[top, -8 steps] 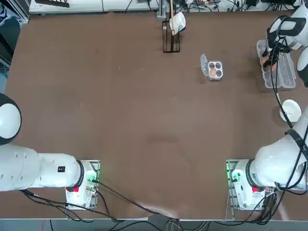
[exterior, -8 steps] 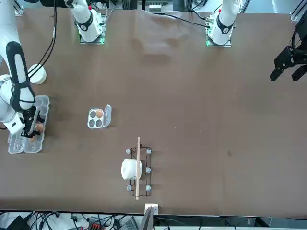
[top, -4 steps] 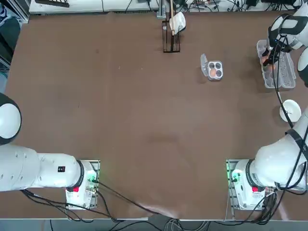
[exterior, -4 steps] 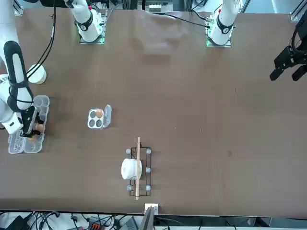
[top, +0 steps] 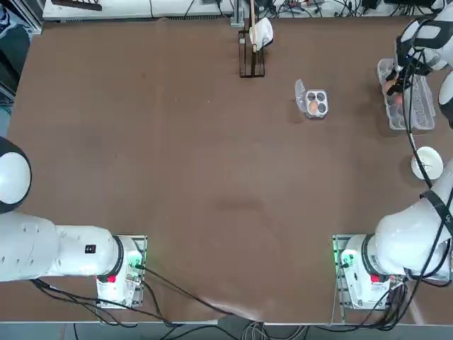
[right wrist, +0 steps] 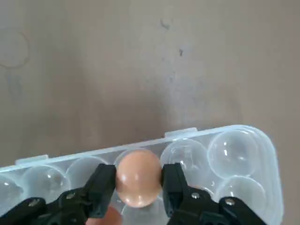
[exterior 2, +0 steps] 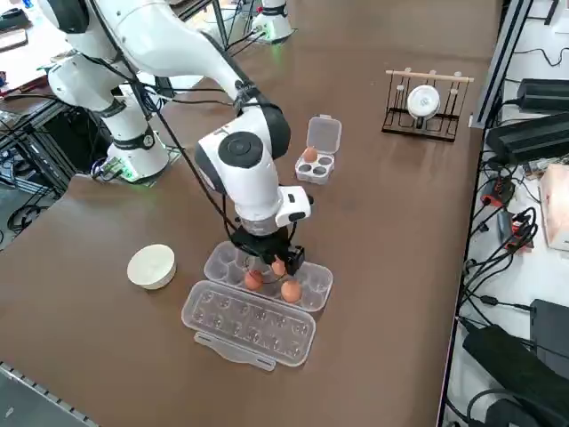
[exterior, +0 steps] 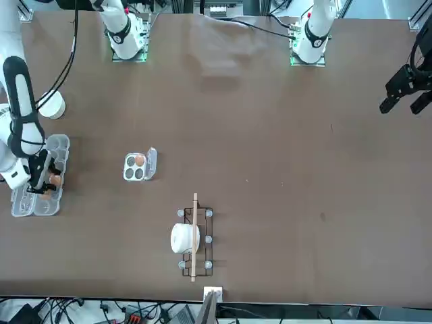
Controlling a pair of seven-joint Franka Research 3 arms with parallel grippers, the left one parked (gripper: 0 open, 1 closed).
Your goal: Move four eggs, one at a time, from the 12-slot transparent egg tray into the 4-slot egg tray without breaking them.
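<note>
My right gripper (right wrist: 137,182) is shut on one orange-brown egg (right wrist: 137,176), held between its black fingers (right wrist: 104,186) at the 12-slot transparent egg tray (right wrist: 234,145). In the right side view the gripper (exterior 2: 277,265) hangs over the tray's cups (exterior 2: 313,277), where two more eggs (exterior 2: 291,290) lie; the clear lid (exterior 2: 249,322) lies open beside them. From overhead the tray (top: 417,106) is at the far right edge. The 4-slot egg tray (top: 320,99) sits further left with one egg (top: 312,105) in a cup and its flap open.
A white bowl (top: 427,162) stands on the near side of the long tray. A wire rack with a white mug (top: 259,32) is at the table's far edge. Cables hang from the arm (top: 407,120) over the long tray.
The fingers have closed on the egg, and the gripper is still at the long tray with it. Nothing else has moved.
</note>
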